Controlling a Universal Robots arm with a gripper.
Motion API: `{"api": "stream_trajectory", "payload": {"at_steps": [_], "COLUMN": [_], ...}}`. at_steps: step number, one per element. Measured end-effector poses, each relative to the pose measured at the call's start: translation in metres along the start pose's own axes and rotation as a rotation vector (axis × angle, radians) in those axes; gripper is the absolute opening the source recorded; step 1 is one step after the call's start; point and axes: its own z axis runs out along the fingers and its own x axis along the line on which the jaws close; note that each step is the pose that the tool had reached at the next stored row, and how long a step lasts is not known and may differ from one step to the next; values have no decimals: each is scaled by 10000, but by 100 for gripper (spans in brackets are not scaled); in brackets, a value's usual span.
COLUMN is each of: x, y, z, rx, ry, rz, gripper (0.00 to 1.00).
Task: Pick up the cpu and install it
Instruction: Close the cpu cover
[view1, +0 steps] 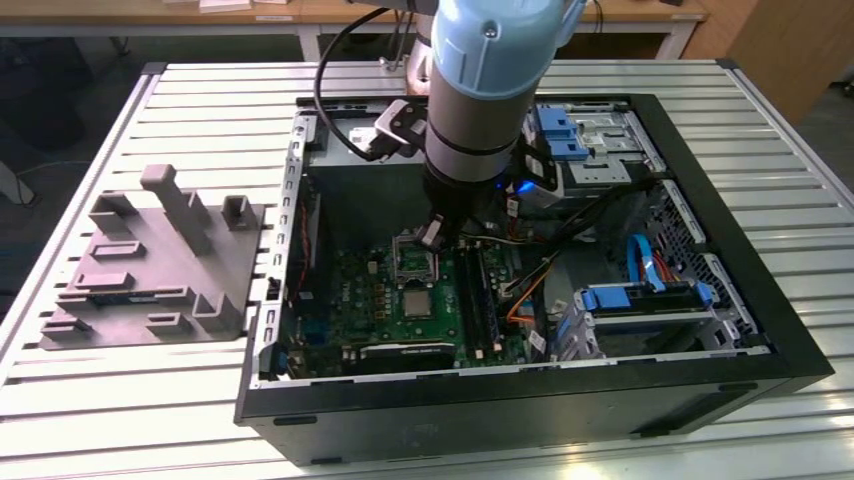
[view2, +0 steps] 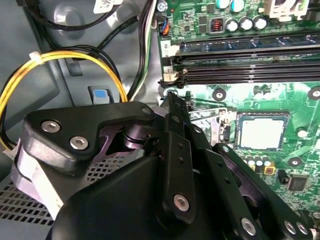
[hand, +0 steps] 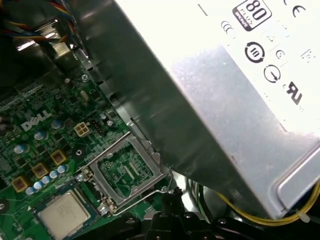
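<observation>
Inside the open computer case (view1: 747, 330), the cpu (view1: 420, 303) is seen lying flat on the green motherboard (view1: 358, 300), just beside the open socket frame (hand: 127, 170); it is also shown in both wrist views (view2: 262, 131) (hand: 64, 214). It is judged to be light, stiff and thin, with a smooth metal top and a delicate underside, so it is best taken by two opposite edges and kept level. The arm (view1: 487, 70) is held nearly upright, reaching down into the case, and the gripper (view1: 438, 236) is poised over the socket frame, near the cpu but apart from it. Nothing is gripped; the jaws are shut.
</observation>
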Motion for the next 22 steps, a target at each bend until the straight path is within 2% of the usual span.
{"api": "stream_trajectory", "payload": {"at_steps": [3,10,15,22], "x": [-10,-10,-11,-20], "y": [3,4,2,5], "z": [17,23,46,66], "rx": [-23,-29,-151,-175], "ry": [-30,-38,-201,-231], "rz": [-1,0,-2,-4], "gripper": [11,11,11,11]}}
